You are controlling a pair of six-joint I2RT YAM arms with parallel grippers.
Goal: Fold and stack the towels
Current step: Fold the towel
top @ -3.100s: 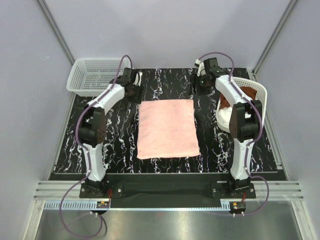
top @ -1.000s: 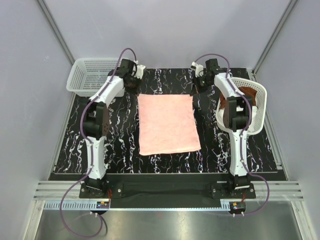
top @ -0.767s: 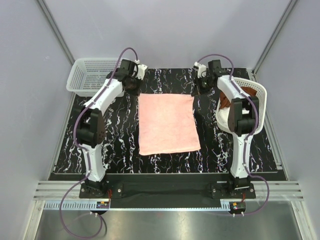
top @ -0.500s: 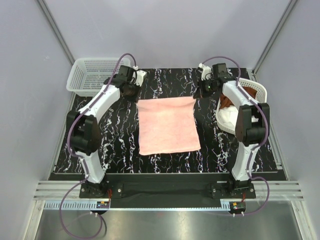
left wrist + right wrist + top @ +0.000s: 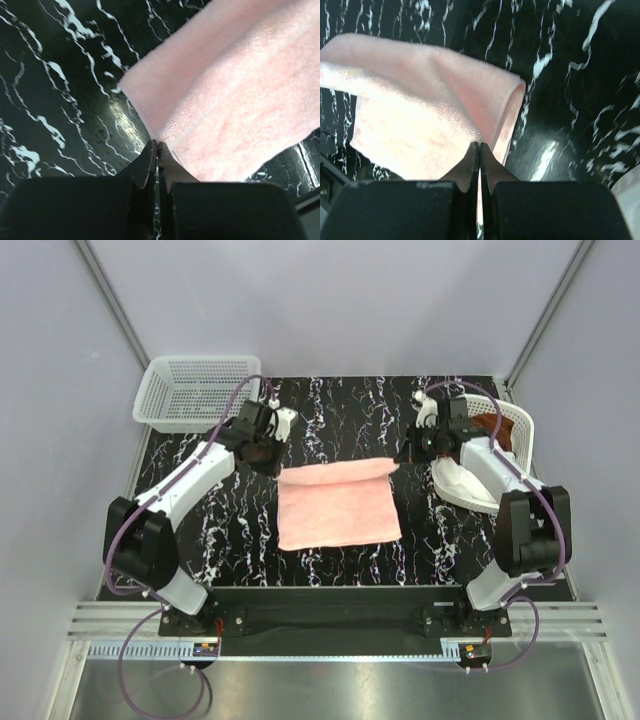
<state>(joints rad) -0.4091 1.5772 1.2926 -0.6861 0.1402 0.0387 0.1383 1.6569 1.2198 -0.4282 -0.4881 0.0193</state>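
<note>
The pale pink towel point(image 5: 338, 508) lies mid-table with its far edge lifted and rolled toward the near side. My left gripper point(image 5: 272, 462) is shut on the towel's far left corner point(image 5: 165, 132); its tips point(image 5: 157, 145) pinch the cloth. My right gripper point(image 5: 400, 455) is shut on the far right corner point(image 5: 485, 135), tips point(image 5: 479, 145) closed on the fold. A rust-brown towel point(image 5: 490, 425) and a white towel point(image 5: 462, 482) sit in the tilted basket at right.
An empty white mesh basket point(image 5: 195, 390) stands at the far left corner. The tilted white basket point(image 5: 520, 430) leans at the right edge. Grey walls enclose the black marbled table point(image 5: 230, 540). The arm bases sit at the near edge.
Both grippers have drawn toward the near side, carrying the pink towel's far edge up and over, so the towel now looks shorter with a rolled fold at its far end.
</note>
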